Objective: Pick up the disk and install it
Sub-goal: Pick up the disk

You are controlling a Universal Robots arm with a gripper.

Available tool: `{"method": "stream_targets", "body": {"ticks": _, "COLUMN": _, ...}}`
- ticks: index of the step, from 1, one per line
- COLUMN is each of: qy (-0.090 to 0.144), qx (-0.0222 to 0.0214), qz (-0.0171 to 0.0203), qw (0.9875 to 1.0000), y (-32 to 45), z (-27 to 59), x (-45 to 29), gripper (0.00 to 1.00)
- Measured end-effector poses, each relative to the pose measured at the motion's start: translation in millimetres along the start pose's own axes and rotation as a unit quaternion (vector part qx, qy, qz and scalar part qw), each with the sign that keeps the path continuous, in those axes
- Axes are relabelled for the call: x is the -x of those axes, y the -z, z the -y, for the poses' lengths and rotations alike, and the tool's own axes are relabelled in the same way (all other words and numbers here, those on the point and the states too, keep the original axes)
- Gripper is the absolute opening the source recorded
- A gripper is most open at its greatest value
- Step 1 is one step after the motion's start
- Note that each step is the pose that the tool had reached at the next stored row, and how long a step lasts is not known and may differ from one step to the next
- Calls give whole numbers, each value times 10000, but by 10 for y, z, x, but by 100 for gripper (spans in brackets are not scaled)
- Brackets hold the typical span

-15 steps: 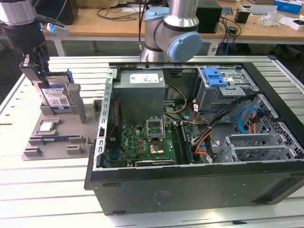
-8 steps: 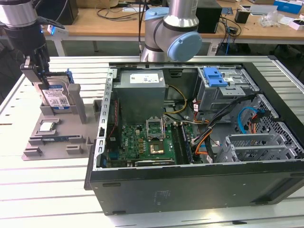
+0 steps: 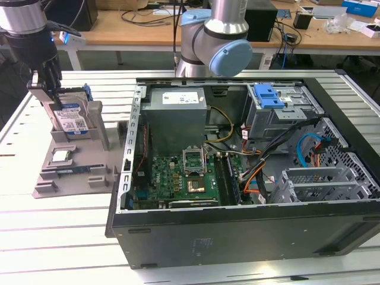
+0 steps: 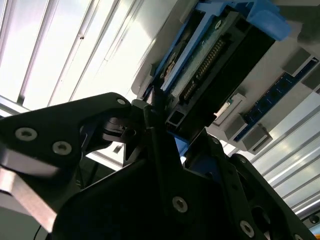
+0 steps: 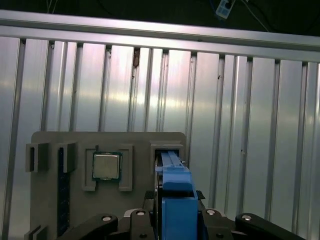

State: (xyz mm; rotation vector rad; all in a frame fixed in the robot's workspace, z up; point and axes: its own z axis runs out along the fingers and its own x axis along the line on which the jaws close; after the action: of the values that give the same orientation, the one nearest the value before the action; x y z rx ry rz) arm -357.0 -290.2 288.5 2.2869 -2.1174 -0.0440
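Silver arm (image 3: 228,15), pale blue joint caps (image 3: 236,57), black screw-studded gripper (image 3: 51,95)

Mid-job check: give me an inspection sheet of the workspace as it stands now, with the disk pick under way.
Surface: ribbed aluminium table, carrying a grey plastic fixture tray and an open black computer case.
Job's things: silver hard disk in blue carrier, upright in the tray's slot, not yet installed.
Clutter: small square silver chip in a tray recess; bare blue plastic bracket on the case's drive cage.
Grippers: black gripper down at the disk's top edge, straddling the carrier.
Cables: orange, blue and black wiring inside the case.
Surroundings: wooden benches with boxes and leads behind.
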Motion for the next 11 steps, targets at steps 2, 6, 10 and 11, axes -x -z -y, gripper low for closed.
{"method": "stream_targets", "body": {"ticks": 2, "qy": 0, "qx": 0, "qz": 0, "qw": 10000, "y": -1, "z": 0, "x": 0, "gripper": 37}}
{"method": "stream_targets", "body": {"ticks": 6, "qy": 0, "qx": 0, "qz": 0, "qw": 10000, "y": -4, "z": 0, "x": 0, "gripper": 37}}
{"method": "stream_targets", "body": {"ticks": 10, "qy": 0, "qx": 0, "qz": 0, "qw": 10000, "y": -6, "z": 0, "x": 0, "gripper": 37}}
{"method": "stream_targets", "body": {"ticks": 11, "qy": 0, "qx": 0, "qz": 0, "qw": 10000, "y": -6, "z": 0, "x": 0, "gripper": 37}}
